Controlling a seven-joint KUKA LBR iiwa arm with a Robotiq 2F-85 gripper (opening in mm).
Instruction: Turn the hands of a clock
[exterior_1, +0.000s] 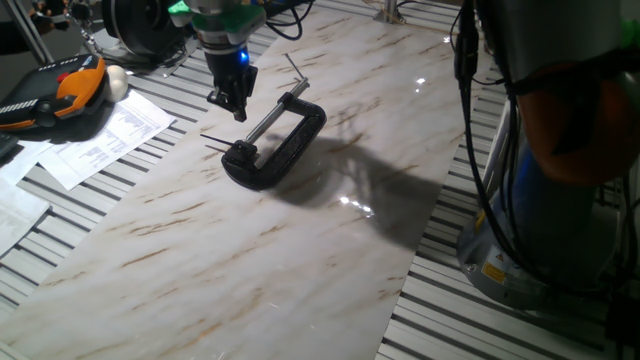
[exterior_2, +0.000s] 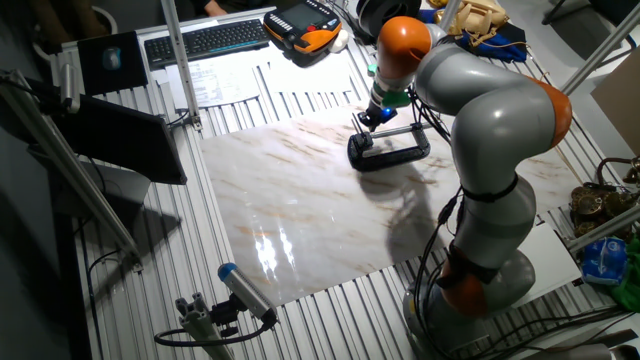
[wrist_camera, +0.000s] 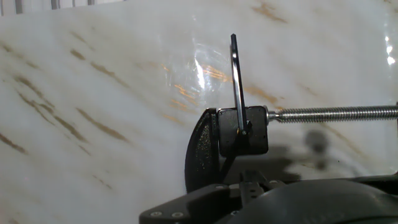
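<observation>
The clock is a black C-clamp (exterior_1: 278, 150) lying on the marble board, with a silver screw rod (exterior_1: 272, 115) along it. It also shows in the other fixed view (exterior_2: 388, 152). The hand is a thin dark pin (wrist_camera: 237, 81) rising from the clamp's block (wrist_camera: 244, 132) beside the rounded end (wrist_camera: 200, 152). In one fixed view it shows as a fine needle (exterior_1: 215, 140) at the clamp's left end. My gripper (exterior_1: 234, 103) hangs just above the clamp's rounded end and the pin. Its jaws are fully shut, and it holds nothing that I can see.
The marble board (exterior_1: 250, 250) lies on a slatted metal table. An orange and black pendant (exterior_1: 60, 95) and papers (exterior_1: 100, 140) lie at the left. A keyboard (exterior_2: 205, 38) is at the back. The arm's base (exterior_2: 480, 290) and cables (exterior_1: 480, 150) stand at the right.
</observation>
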